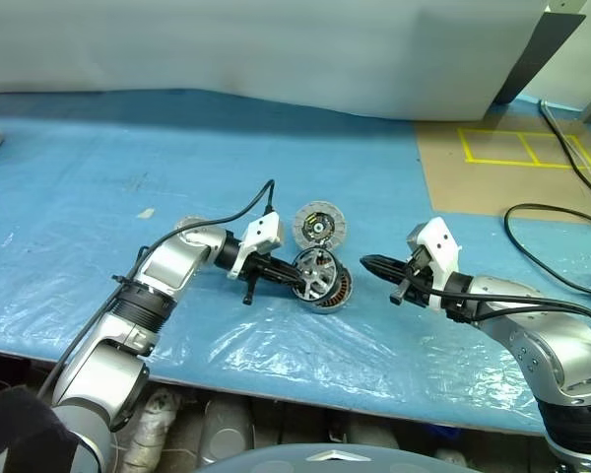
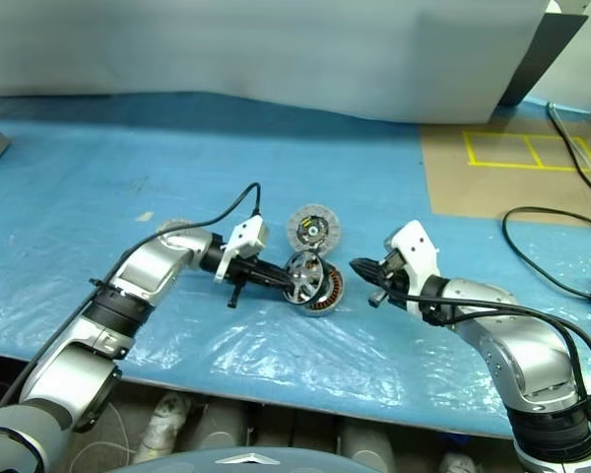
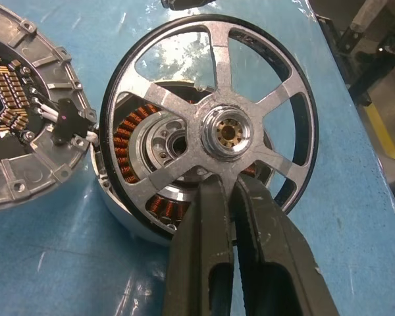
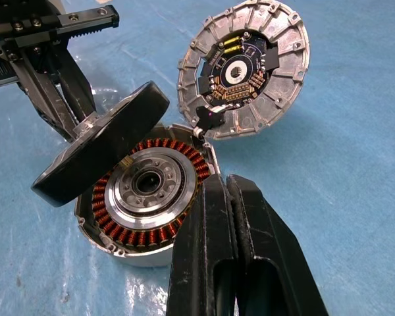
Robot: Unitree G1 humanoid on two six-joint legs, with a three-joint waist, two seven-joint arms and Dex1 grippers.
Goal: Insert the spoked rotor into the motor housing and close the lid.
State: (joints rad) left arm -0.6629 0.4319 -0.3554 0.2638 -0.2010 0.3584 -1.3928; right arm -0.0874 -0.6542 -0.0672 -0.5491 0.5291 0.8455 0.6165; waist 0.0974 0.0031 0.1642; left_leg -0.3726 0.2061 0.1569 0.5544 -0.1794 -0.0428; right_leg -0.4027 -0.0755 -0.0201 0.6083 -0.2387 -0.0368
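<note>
One blue plastic-covered table, white sheet behind, left gripper clamping rotor tilted over housing, lid lying open beyond, right gripper closed, empty.

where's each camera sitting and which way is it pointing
Left eye, right eye: head, looking down over both arms at the blue table.
Left wrist: along the shut left gripper gripping the spoked rotor, tilted over the motor housing.
Right wrist: along the shut right gripper.
Both wrist views share rotor, housing and the open lid.
</note>
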